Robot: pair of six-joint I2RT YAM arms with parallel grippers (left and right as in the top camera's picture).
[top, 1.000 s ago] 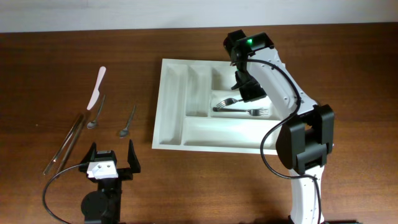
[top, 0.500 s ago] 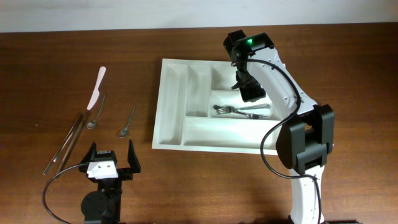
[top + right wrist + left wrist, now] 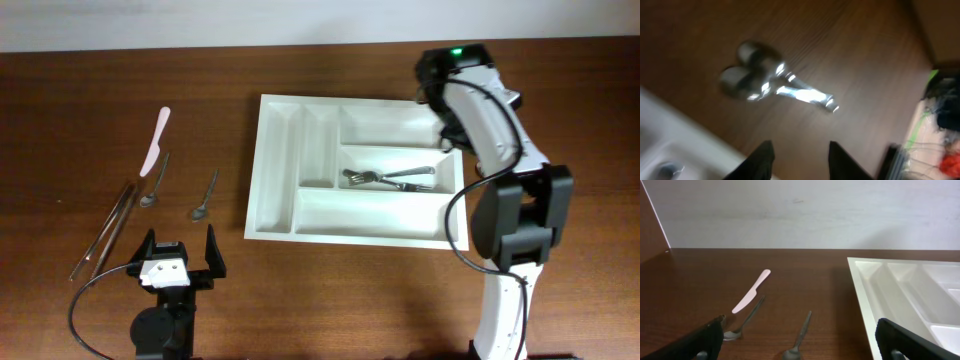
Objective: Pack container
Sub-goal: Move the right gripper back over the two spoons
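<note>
Moved: right arm, from over the forks to far-right corner of container, mid-table. Right gripper fingers part-spread, empty; left gripper wide apart, idle. Risk: spoons lie flat on wood, so a pinch may slip

1. My table is dark brown wood.
2. A big white tray lies flat on it, near the middle.
3. A pink knife lies far to the left of the tray.
4. A spoon lies just below the knife.
5. A small spoon lies between that spoon and the tray.
6. Two long thin sticks lie side by side, farthest left.
</note>
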